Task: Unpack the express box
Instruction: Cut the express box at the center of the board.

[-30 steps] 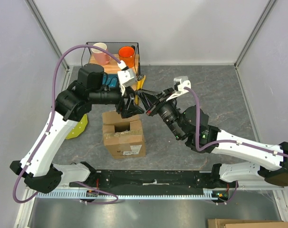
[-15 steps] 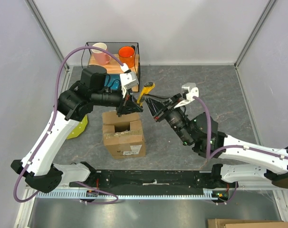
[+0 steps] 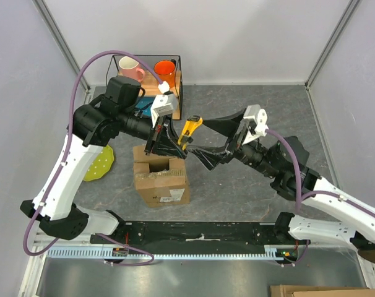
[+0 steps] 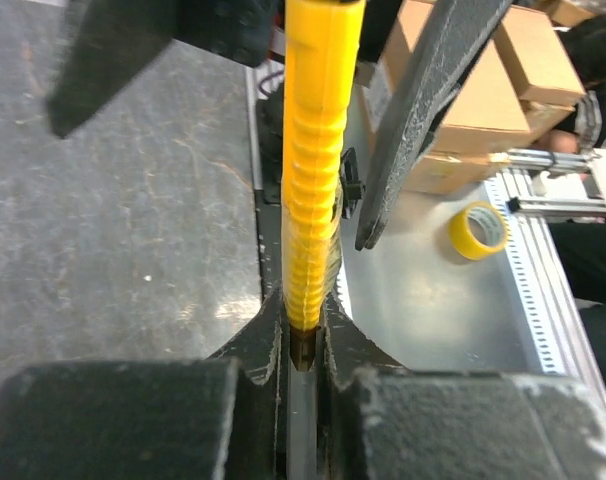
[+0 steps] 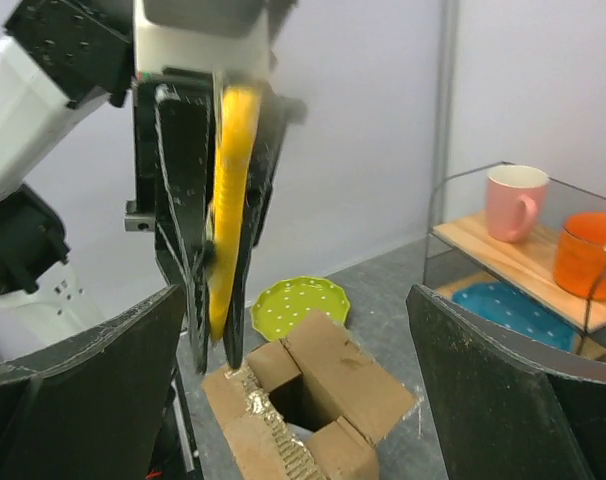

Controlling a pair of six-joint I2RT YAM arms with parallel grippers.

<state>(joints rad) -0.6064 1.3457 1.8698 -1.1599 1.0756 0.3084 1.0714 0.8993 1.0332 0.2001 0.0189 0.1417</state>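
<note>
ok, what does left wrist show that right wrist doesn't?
Only left wrist: a yellow tape roll on the metal bench. Only right wrist: the opened express box, a green plate, plus a pink mug and orange cup on the rack. Both: the yellow-handled tool clamped in the left gripper.

We see the box, a brown cardboard carton of roughly cube shape, standing upright on the grey table, left of the middle and a little askew to the table's edges. Its top is broken open: seen from the right wrist, the box has a dark, roughly square hole in the middle of the top, with ragged, torn edges and the flaps around it partly lifted. On the side facing the arms' bases we make out a pale label with dark print, too small to read.
</note>
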